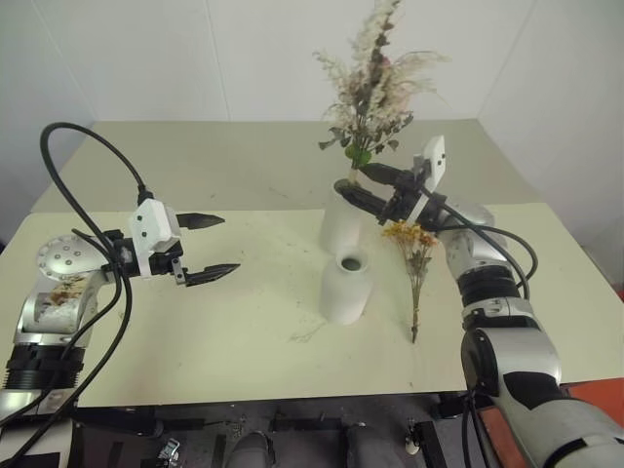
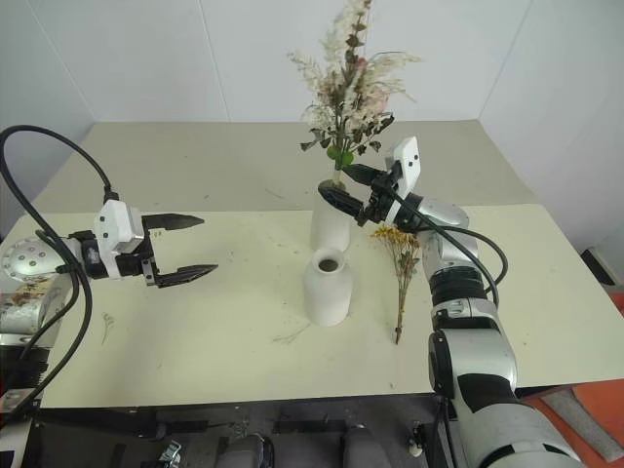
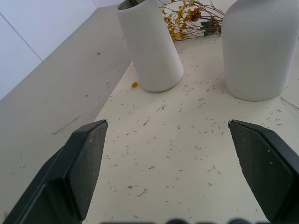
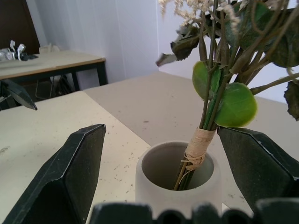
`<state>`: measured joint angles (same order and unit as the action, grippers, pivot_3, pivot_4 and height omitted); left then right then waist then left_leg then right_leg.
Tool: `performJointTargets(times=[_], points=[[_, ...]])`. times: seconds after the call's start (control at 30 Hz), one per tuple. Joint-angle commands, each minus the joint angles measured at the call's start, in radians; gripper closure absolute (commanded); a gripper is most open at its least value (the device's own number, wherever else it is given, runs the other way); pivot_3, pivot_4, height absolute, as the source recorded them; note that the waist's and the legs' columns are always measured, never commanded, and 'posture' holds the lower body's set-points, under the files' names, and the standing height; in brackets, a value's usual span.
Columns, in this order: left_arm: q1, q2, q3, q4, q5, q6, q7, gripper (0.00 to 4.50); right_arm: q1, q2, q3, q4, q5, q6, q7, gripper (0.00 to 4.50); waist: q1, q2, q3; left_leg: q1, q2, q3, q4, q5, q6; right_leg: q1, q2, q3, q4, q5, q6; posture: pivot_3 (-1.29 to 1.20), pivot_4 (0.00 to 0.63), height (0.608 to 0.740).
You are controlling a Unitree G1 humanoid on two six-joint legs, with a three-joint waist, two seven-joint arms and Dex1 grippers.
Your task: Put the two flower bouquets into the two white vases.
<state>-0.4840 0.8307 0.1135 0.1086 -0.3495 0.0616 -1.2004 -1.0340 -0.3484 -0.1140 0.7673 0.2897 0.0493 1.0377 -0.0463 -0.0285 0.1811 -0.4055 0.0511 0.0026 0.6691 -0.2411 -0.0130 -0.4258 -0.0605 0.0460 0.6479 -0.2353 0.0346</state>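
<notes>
Pink bouquet [image 1: 375,83] stands in tall vase [image 1: 341,222], between wide-spread right gripper [image 1: 363,185] fingers, unheld.

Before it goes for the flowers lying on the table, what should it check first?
1. Pink bouquet stands in the tall vase: ok.
2. Right end effector open, not gripping the stems: ok.
3. Yellow bouquet lies flat on the table, beside the vases: ok.
4. Short vase upright, nothing sticking out of its mouth: ok.
5. Left end effector open, holding nothing: ok.
6. Right end effector clear of the tall vase's rim: cannot tell.
</notes>
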Motion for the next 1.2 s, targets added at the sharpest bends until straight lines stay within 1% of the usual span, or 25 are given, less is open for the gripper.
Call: performJointTargets(times=[0.03, 0.13, 0.27, 0.4, 0.43, 0.47, 0.53, 0.6, 0.67, 0.77, 0.83, 0.9, 0.97, 1.07, 1.2], points=[[-0.006, 0.014, 0.015, -0.012, 0.003, -0.024, -0.002, 0.0, 0.017, -0.036, 0.009, -0.077, -0.018, -0.023, -0.009, 0.02, 0.002, 0.0, 0.0, 0.0, 0.0, 0.0, 0.0, 0.0, 0.0, 0.0, 0.0, 0.0, 0.0, 0.0, 0.0, 0.0, 0.15, 0.74], [-0.002, 0.016, 0.019, -0.014, 0.004, -0.022, -0.001, 0.0, 0.051, -0.07, 0.024, -0.123, -0.047, -0.037, -0.028, 0.02, 0.007, 0.0, 0.0, -0.001, 0.0, 0.0, 0.0, 0.0, 0.0, 0.0, 0.0, 0.0, 0.0, 0.0, 0.0, 0.0, 0.15, 0.74], [0.003, 0.016, 0.021, -0.024, 0.003, -0.016, 0.002, 0.0, 0.108, -0.124, -0.02, -0.221, -0.006, -0.005, -0.019, 0.02, 0.009, 0.0, 0.0, -0.001, 0.0, 0.0, 0.0, 0.0, 0.0, 0.0, 0.0, 0.0, 0.0, 0.0, 0.0, 0.0, 0.15, 0.74], [-0.001, 0.018, 0.021, -0.038, -0.001, -0.008, 0.004, 0.0, 0.189, -0.233, -0.078, -0.38, 0.042, 0.11, -0.04, 0.02, 0.014, 0.0, 0.0, -0.001, 0.0, 0.0, 0.0, 0.0, 0.0, 0.0, 0.0, 0.0, 0.0, 0.0, 0.0, 0.0, 0.15, 0.74], [-0.004, 0.016, 0.023, -0.046, -0.007, -0.002, 0.005, 0.0, 0.215, -0.266, -0.092, -0.434, 0.053, 0.163, -0.052, 0.02, 0.017, 0.0, 0.0, -0.001, 0.0, 0.0, 0.0, 0.0, 0.0, 0.0, 0.0, 0.0, 0.0, 0.0, 0.0, 0.0, 0.15, 0.74], [-0.007, 0.014, 0.026, -0.057, -0.018, 0.008, 0.005, 0.0, 0.236, -0.306, -0.102, -0.489, 0.071, 0.262, -0.069, 0.02, 0.02, 0.0, 0.0, -0.001, 0.0, 0.0, 0.0, 0.0, 0.0, 0.0, 0.0, 0.0, 0.0, 0.0, 0.0, 0.0, 0.15, 0.74], [-0.013, 0.008, 0.03, -0.081, -0.049, 0.032, -0.003, 0.0, 0.307, -0.385, -0.12, -0.633, 0.06, 0.403, -0.13, 0.02, 0.027, 0.0, 0.0, 0.0, 0.0, 0.0, 0.001, 0.0, 0.0, 0.0, 0.0, 0.0, -0.001, 0.0, 0.0, 0.0, 0.15, 0.74], [-0.012, 0.005, 0.026, -0.094, -0.071, 0.048, -0.018, 0.0, 0.386, -0.472, -0.138, -0.773, 0.07, 0.537, -0.153, 0.02, 0.031, 0.0, 0.0, 0.0, 0.0, 0.0, 0.001, 0.0, 0.0, 0.0, 0.0, 0.0, -0.002, 0.0, 0.0, 0.0, 0.15, 0.74], [-0.015, 0.001, 0.004, -0.094, -0.064, 0.048, -0.029, 0.0, 0.446, -0.56, -0.134, -0.88, 0.094, 0.706, -0.157, 0.02, 0.032, 0.0, 0.0, 0.0, 0.0, 0.0, 0.001, 0.0, 0.0, 0.0, 0.0, 0.0, -0.004, 0.0, 0.0, 0.0, 0.15, 0.74], [-0.046, -0.019, -0.035, -0.09, -0.049, 0.042, -0.043, 0.0, 0.486, -0.626, -0.097, -1.0, 0.099, 0.975, -0.243, 0.02, 0.028, 0.0, 0.0, 0.002, 0.0, 0.001, 0.001, 0.0, 0.0, 0.001, 0.0, 0.001, -0.003, 0.0, 0.0, 0.0, 0.15, 0.74], [-0.066, -0.034, -0.057, -0.086, -0.042, 0.039, -0.049, 0.0, 0.501, -0.631, -0.087, -1.051, 0.114, 1.11, -0.289, 0.02, 0.028, 0.0, 0.0, 0.002, 0.0, 0.001, 0.002, 0.0, 0.0, 0.002, 0.001, 0.001, -0.002, 0.0, 0.0, 0.0, 0.15, 0.74], [-0.08, -0.046, -0.094, -0.077, -0.019, 0.025, -0.066, 0.0, 0.525, -0.603, -0.091, -1.094, 0.139, 1.21, -0.32, 0.02, 0.028, -0.001, 0.0, 0.002, 0.0, 0.0, 0.003, 0.0, 0.0, 0.002, 0.001, 0.002, -0.002, 0.0, 0.0, 0.0, 0.15, 0.74], [-0.09, -0.058, -0.125, -0.077, -0.004, 0.014, -0.078, 0.0, 0.532, -0.542, -0.093, -1.098, 0.146, 1.296, -0.375, 0.02, 0.027, -0.001, 0.0, 0.002, 0.0, 0.0, 0.004, 0.0, 0.0, 0.002, 0.001, 0.001, -0.002, -0.001, 0.0, 0.0, 0.15, 0.74], [-0.096, -0.08, -0.141, -0.088, -0.004, 0.013, -0.08, 0.0, 0.52, -0.472, -0.066, -1.083, 0.13, 1.374, -0.445, 0.02, 0.028, -0.001, 0.0, 0.001, 0.0, 0.0, 0.005, 0.0, 0.0, 0.002, 0.0, 0.002, -0.002, 0.0, 0.0, 0.0, 0.15, 0.74], [-0.085, -0.085, -0.146, -0.097, 0.013, 0.006, -0.07, 0.0, 0.511, -0.405, -0.05, -1.076, 0.129, 1.41, -0.495, 0.02, 0.031, -0.001, 0.0, -0.001, 0.0, 0.0, 0.005, 0.0, 0.0, 0.001, 0.0, 0.001, -0.002, 0.0, 0.0, 0.0, 0.15, 0.74]])
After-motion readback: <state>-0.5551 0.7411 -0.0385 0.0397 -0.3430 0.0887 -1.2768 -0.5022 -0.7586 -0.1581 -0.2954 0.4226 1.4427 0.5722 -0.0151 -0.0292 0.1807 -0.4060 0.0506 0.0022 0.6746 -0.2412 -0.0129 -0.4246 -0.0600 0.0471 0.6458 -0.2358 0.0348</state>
